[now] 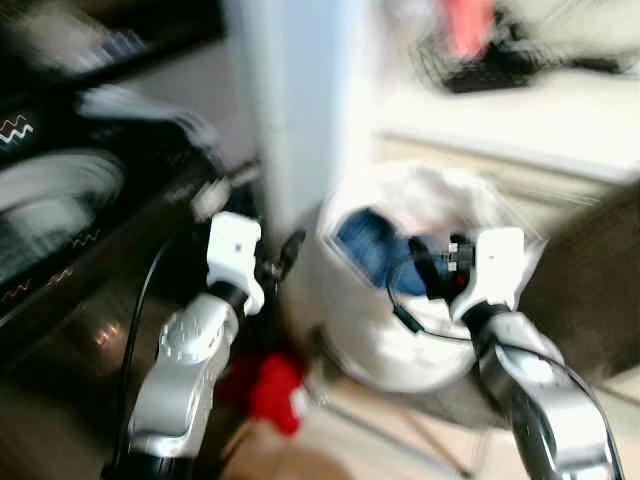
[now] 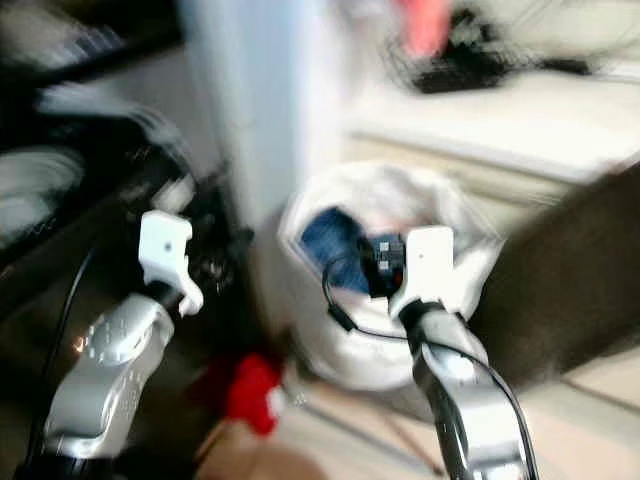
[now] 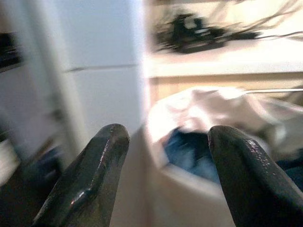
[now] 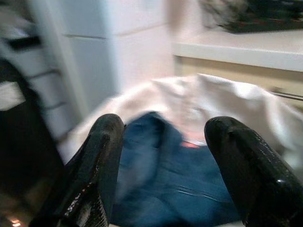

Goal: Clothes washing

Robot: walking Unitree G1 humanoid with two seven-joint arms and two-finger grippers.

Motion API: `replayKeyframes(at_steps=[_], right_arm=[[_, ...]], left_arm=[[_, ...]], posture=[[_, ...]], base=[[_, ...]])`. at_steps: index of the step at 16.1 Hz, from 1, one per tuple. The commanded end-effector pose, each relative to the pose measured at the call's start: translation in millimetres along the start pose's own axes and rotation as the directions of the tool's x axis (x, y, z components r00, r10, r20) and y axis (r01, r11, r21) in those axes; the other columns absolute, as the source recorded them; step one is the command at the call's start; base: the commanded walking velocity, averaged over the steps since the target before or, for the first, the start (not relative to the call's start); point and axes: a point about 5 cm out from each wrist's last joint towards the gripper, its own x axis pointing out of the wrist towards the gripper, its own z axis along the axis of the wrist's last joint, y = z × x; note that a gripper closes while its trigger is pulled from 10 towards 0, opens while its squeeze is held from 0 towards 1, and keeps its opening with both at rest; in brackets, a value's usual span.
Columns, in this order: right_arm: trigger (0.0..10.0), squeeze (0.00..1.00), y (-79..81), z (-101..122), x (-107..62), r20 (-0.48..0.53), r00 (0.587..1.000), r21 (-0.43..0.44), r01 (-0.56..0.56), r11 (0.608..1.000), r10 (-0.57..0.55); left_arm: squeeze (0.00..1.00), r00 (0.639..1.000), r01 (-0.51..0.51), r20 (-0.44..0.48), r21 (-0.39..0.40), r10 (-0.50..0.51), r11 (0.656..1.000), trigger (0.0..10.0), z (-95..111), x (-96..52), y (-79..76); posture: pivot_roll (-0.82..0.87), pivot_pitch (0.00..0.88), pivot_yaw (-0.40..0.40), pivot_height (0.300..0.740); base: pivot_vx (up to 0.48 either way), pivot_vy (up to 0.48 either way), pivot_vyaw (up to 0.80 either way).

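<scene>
**Both tools open over the laundry bag**

Views blurred. White laundry bag (image 1: 420,330) sits on floor w/ blue garment (image 4: 180,184) inside. Right tool (image 4: 168,165) hangs just above the garment, fingers wide, holding nothing. Left tool (image 3: 168,175) beside the bag, also wide & empty. Dark washer (image 1: 60,250) at robot's left.

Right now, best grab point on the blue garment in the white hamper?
Probably the raised fold at the blue garment's near edge, from above. It lies crumpled and exposed in the white hamper's open top. The right claw is open and already pointed at it.
</scene>
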Motion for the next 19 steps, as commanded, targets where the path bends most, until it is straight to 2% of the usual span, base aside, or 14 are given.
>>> replayKeyframes(at_steps=[1,3,7,9,11,13,14,16,17,19], right_arm=[[10.0,0.0,0.0,6.3,6.8,-0.008,0.999,-0.02,-0.035,0.999,0.035],[10.0,0.0,0.2,-0.4,9.2,-0.049,0.998,-0.081,-0.051,0.995,0.047],[10.0,0.0,3.9,0.8,9.8,-0.066,0.994,-0.06,-0.087,0.994,0.083],[10.0,0.0,2.0,1.8,12.4,-0.065,0.995,-0.054,-0.084,0.995,0.081],[10.0,0.0,-3.9,-3.8,14.8,-0.106,0.994,-0.054,-0.047,0.997,0.041],[10.0,0.0,-10.8,-10.5,17.0,-0.158,0.987,-0.018,-0.021,1.0,0.018],[10.0,1.0,-13.2,-13.5,19.0,-0.187,0.981,0.015,-0.04,0.999,0.042],[10.0,1.0,-16.2,-16.6,22.9,-0.225,0.973,0.003,-0.045,0.999,0.044],[10.0,1.0,-18.8,-21.5,27.5,-0.291,0.955,0.014,-0.058,0.998,0.059],[10.0,1.0,-18.4,-30.1,32.5,-0.37,0.922,0.046,-0.109,0.993,0.118]], left_arm=[[0.0,0.999,0.019,0.032,0.007,-0.019,1.0,10.0,8.1,8.4,-2.3],[0.0,0.999,-0.047,0.015,0.014,0.047,0.999,10.0,2.2,7.0,5.8],[0.0,0.998,-0.057,0.018,0.035,0.056,0.998,10.0,5.1,6.4,10.9],[0.0,0.995,-0.098,0.031,0.052,0.096,0.994,10.0,7.6,6.3,17.1],[0.0,0.997,-0.072,0.042,0.038,0.071,0.997,10.0,8.8,6.5,17.0],[0.0,0.999,-0.015,0.038,0.049,0.013,0.999,10.0,9.5,6.0,12.3],[0.0,0.999,0.031,0.036,0.059,-0.033,0.998,10.0,8.9,5.3,8.8],[0.0,0.995,0.093,0.022,0.069,-0.095,0.993,10.0,8.3,4.3,5.0],[0.0,0.983,0.185,-0.023,0.091,-0.184,0.979,10.0,4.6,2.3,0.3],[0.0,0.966,0.252,-0.072,0.079,-0.247,0.964,10.0,-0.9,-0.5,-2.7]], posture=[[-0.03,0.0,0.039,0.74],[-0.02,0.0,0.035,0.74],[0.0,0.0,0.021,0.74],[0.0,0.0,0.021,0.74],[0.01,0.0,0.024,0.74],[0.01,0.0,0.028,0.74],[0.01,0.0,0.036,0.74],[0.01,0.0,0.038,0.74],[0.01,0.0,0.04,0.74],[0.01,0.0,0.046,0.74]], base=[[0.48,0.0,0.0],[0.48,0.0,0.0],[0.48,0.0,0.0],[0.0,0.0,0.0],[0.0,0.0,0.0],[0.0,0.0,0.0],[0.0,0.0,0.0],[0.0,0.0,0.0],[0.0,0.0,0.0],[0.0,0.0,0.0]])
